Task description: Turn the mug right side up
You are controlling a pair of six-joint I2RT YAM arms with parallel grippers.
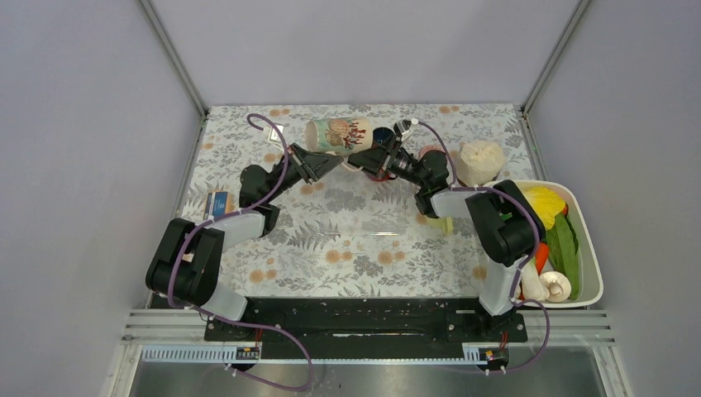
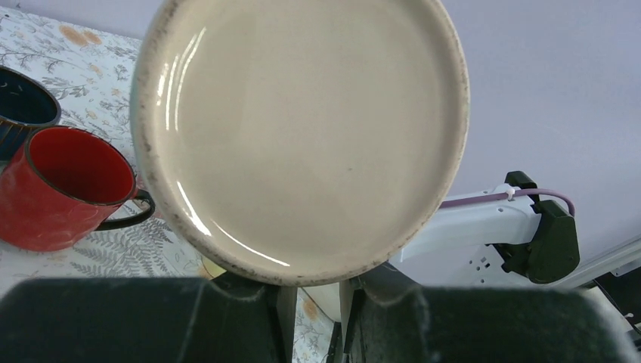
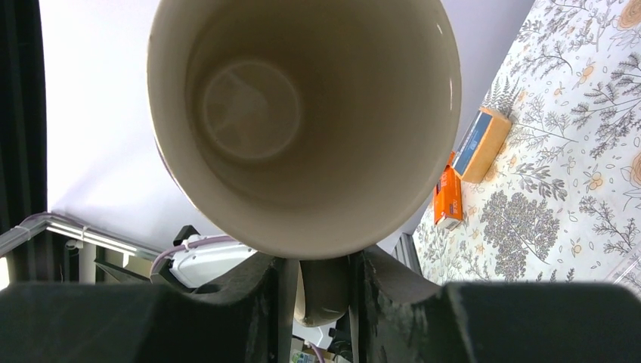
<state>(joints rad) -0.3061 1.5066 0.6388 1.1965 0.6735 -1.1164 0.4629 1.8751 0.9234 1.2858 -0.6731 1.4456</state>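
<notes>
A cream mug (image 1: 339, 134) with a coral pattern hangs on its side above the far middle of the table, base to the left and mouth to the right. My left gripper (image 1: 326, 161) comes from below left; its wrist view shows the mug's flat base (image 2: 302, 128) and narrow-set fingers (image 2: 257, 302) with the handle (image 2: 332, 227) in their gap. My right gripper (image 1: 372, 159) comes from below right; its wrist view looks into the mug's mouth (image 3: 302, 113), and its fingers (image 3: 378, 280) are shut on the handle (image 3: 325, 291).
A red mug (image 2: 64, 189) and a dark blue cup (image 2: 23, 110) stand upright on the table under the held mug. A white bin (image 1: 591, 248) of vegetables is at the right, a white trimmed coconut (image 1: 479, 161) behind it. A small orange box (image 1: 216, 203) lies at the left.
</notes>
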